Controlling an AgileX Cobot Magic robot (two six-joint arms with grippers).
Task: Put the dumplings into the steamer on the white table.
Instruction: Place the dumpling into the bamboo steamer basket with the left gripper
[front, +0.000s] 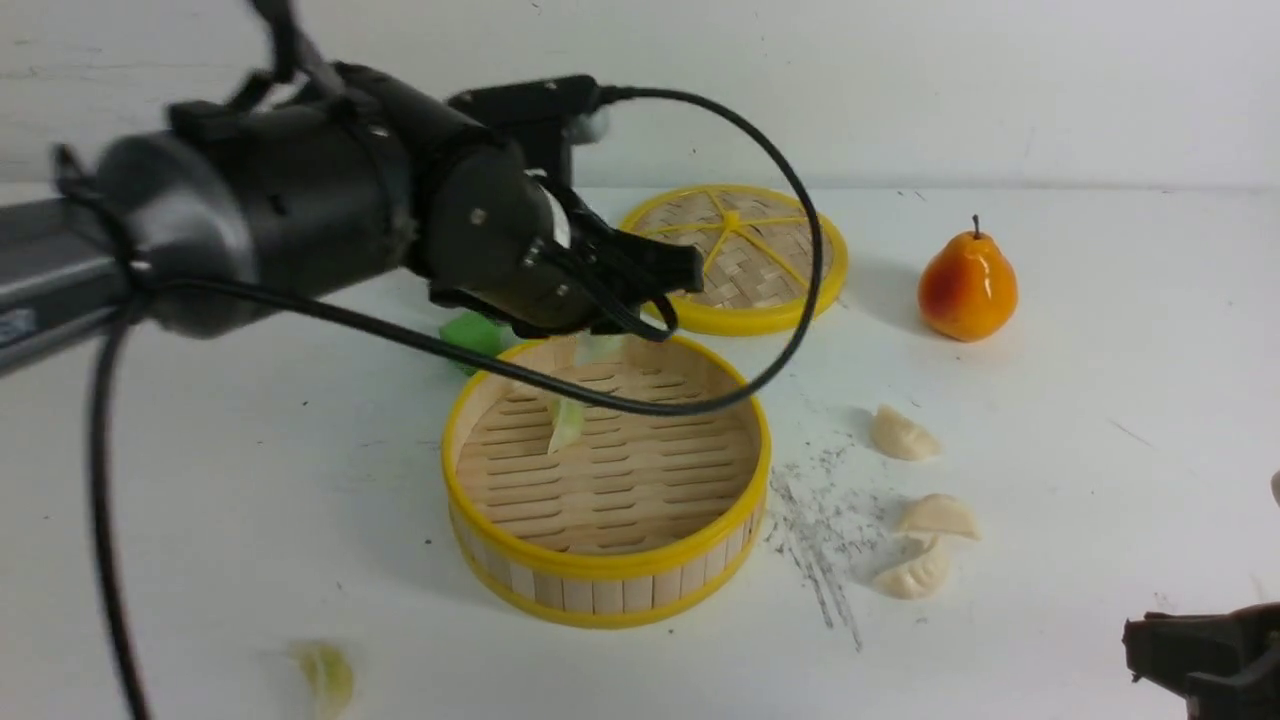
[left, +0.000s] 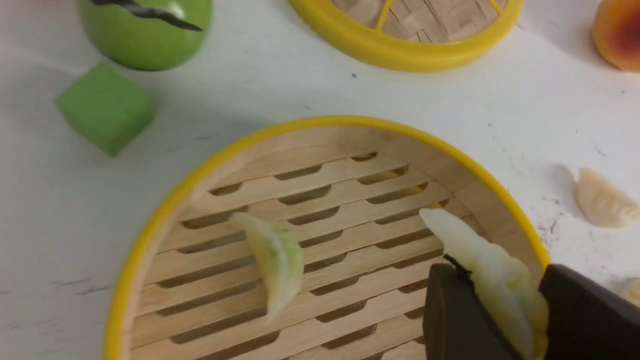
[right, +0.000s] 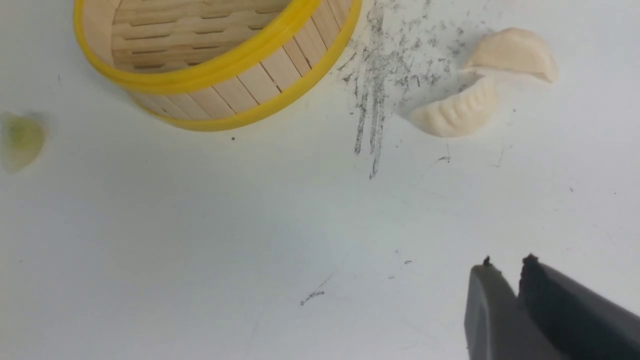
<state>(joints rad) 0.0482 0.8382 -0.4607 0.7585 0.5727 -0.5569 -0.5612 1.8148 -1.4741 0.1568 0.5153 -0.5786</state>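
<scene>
The steamer stands mid-table on the white table. My left gripper hangs over its far rim, shut on a pale green dumpling. A second green dumpling is inside, on the slat floor. A third green one lies on the table at the front left. Three cream dumplings lie right of the steamer. My right gripper is low at the front right, jaws nearly together with nothing between them.
The woven lid lies behind the steamer, with an orange pear to its right. A green cube and a green round fruit sit behind the steamer's left side. The left arm's black cable hangs across the steamer.
</scene>
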